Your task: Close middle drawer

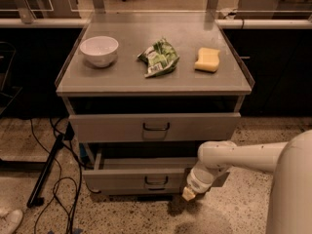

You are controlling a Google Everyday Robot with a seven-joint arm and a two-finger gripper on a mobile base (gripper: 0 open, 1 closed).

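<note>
The middle drawer (pixel 131 179) is the low grey front with a small dark loop handle (pixel 156 182). It stands pulled out from the cabinet, under the taller top drawer (pixel 107 128). My gripper (pixel 188 194) hangs from the white arm (pixel 229 157) at the lower right. Its cream tip is at the right end of the middle drawer's front, level with its bottom edge. I cannot tell whether it touches the front. The lowest drawer is hidden below the open one.
The cabinet top (pixel 126 79) holds a white bowl (pixel 99 50), a green crumpled bag (pixel 158 58) and a yellow sponge (pixel 207 60). Black cables (pixel 53 179) and a dark bar (pixel 46 172) lie on the floor at the left. Dark counters stand behind.
</note>
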